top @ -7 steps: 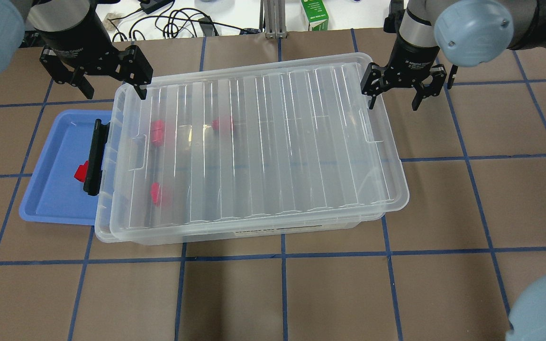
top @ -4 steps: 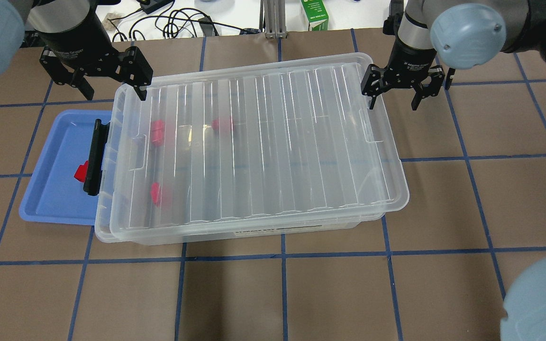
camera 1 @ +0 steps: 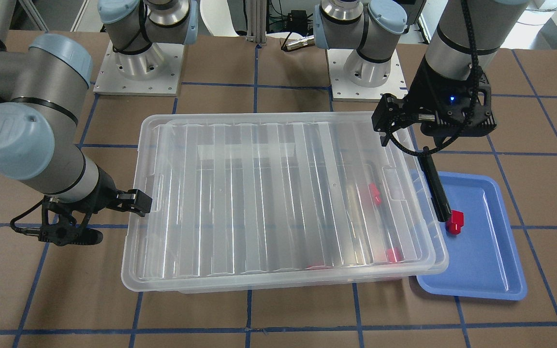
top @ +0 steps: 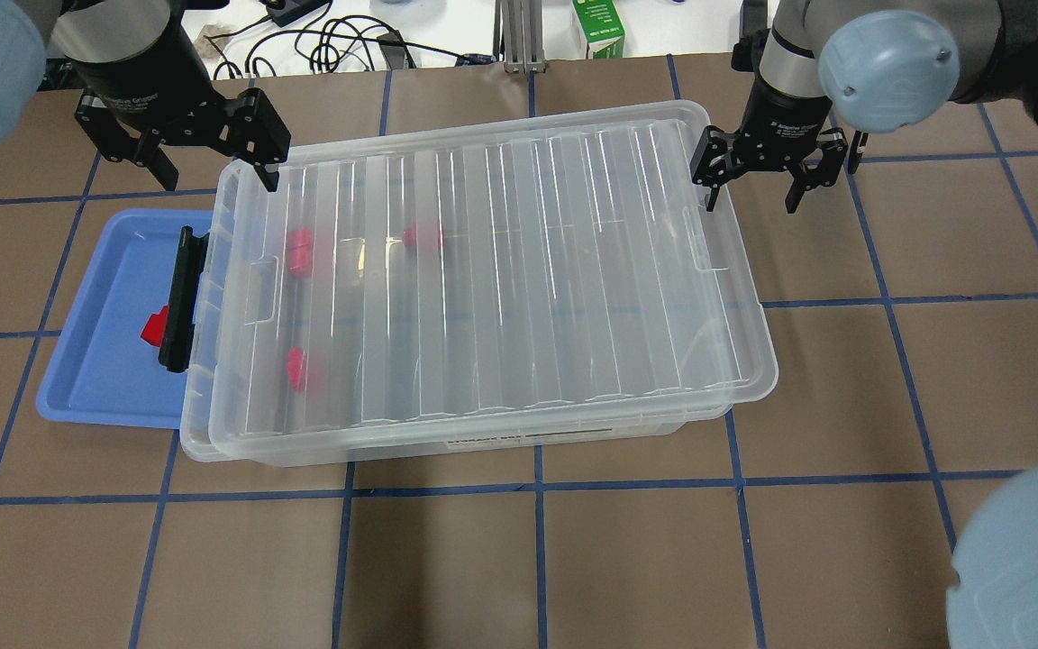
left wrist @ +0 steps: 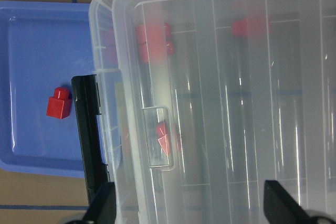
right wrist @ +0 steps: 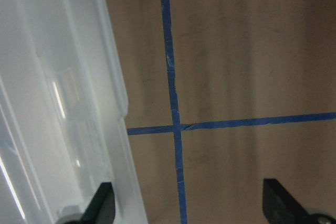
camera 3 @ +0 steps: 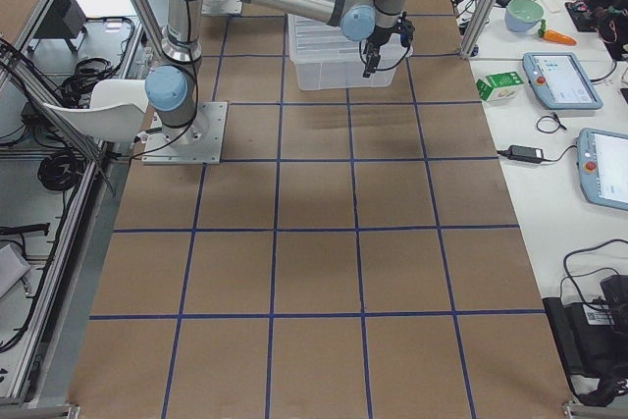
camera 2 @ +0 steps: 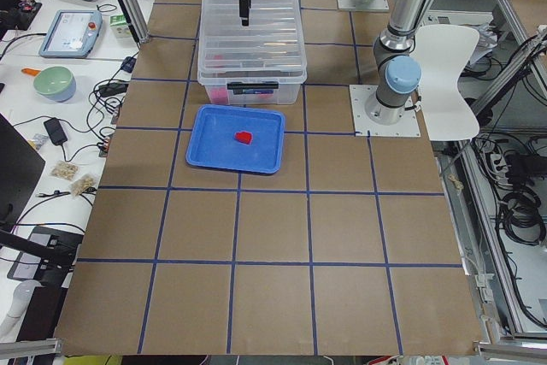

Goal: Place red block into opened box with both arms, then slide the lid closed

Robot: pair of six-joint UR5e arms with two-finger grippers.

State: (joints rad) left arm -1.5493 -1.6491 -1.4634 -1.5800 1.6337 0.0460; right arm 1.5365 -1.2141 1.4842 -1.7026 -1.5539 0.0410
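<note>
Right end effector (top: pixel 751 200) shifted slightly, apart | left end effector (top: pixel 215 171) apart, red block (top: pixel 155 326) beside the box's long latch

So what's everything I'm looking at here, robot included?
Table: one, brown with a blue tape grid, under everything.
Box: one, clear, mid-table.
Lid: one, clear and ribbed, lying on the box.
Blocks in the box: three, red, seen through the lid at the tray end.
Loose block: one, red, on the tray.
Tray: one, blue, beside the box on the robot's left.
Carton: one, green and white, beyond the table.
Cables: several, black, near the carton.
Left arm, right arm: two, silver-grey with light-blue caps.
Left fingers: black, open, empty, by the box's tray end.
Right fingers: black, open, empty, by the opposite end.
</note>
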